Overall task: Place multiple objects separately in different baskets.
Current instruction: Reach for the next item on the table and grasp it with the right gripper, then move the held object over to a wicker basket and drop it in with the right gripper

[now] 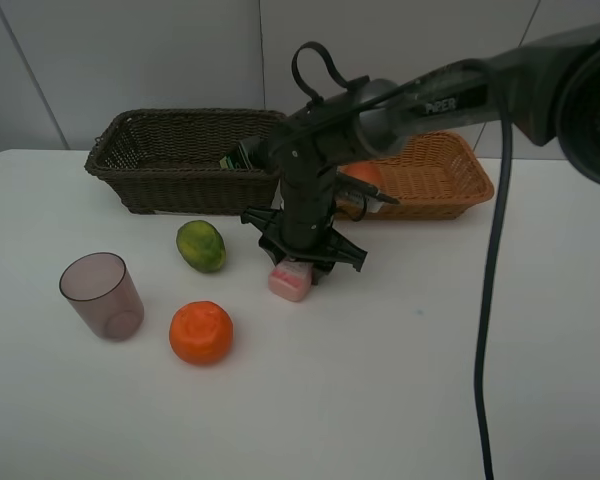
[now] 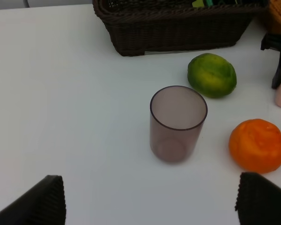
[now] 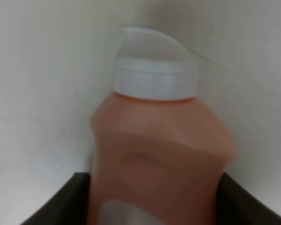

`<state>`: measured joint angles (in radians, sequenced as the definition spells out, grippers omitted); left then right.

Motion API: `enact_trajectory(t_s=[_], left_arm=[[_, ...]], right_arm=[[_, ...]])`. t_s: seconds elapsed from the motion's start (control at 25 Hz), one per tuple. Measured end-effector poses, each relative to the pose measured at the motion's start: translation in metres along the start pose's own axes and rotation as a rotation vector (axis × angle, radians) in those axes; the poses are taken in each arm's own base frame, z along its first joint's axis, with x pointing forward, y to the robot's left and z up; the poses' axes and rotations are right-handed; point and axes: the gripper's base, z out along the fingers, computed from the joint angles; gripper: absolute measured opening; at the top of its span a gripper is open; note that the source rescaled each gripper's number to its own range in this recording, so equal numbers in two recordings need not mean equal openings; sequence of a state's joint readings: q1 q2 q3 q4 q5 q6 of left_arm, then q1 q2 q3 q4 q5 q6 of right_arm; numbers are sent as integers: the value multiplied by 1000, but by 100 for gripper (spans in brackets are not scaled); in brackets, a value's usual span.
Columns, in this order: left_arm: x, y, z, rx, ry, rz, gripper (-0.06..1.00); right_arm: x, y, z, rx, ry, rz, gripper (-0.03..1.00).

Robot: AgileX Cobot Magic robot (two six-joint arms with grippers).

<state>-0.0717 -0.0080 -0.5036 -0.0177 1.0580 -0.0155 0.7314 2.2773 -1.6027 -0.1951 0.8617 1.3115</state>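
Two bottles, one home, we figure: the green bottle [image 1: 235,157] already lies in the dark basket [image 1: 110,150], so our right end effector [image 1: 302,262] pinches the pink bottle [image 1: 289,281], down on the table [image 1: 430,380], probably to send it there too. Left end effector [image 2: 150,202] hangs spread near the cup [image 2: 177,123].

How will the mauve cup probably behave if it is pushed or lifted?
The cup looks like thin translucent plastic and is empty, so it is probably light. It stands upright and is taller than wide, so a high push may tip it; on its side it would likely roll.
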Motion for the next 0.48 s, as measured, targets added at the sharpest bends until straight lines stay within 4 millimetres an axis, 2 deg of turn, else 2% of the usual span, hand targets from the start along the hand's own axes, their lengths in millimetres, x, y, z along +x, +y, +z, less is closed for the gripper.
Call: enact_trajectory(t_s=[0.36,0.48], left_arm=[[0,0,0,0,0,0,94],[0,0,0,0,0,0,94]], right_arm=[[0,0,-1,-3,5,2,24],[-1,1,-11,-25,8,-52,24]])
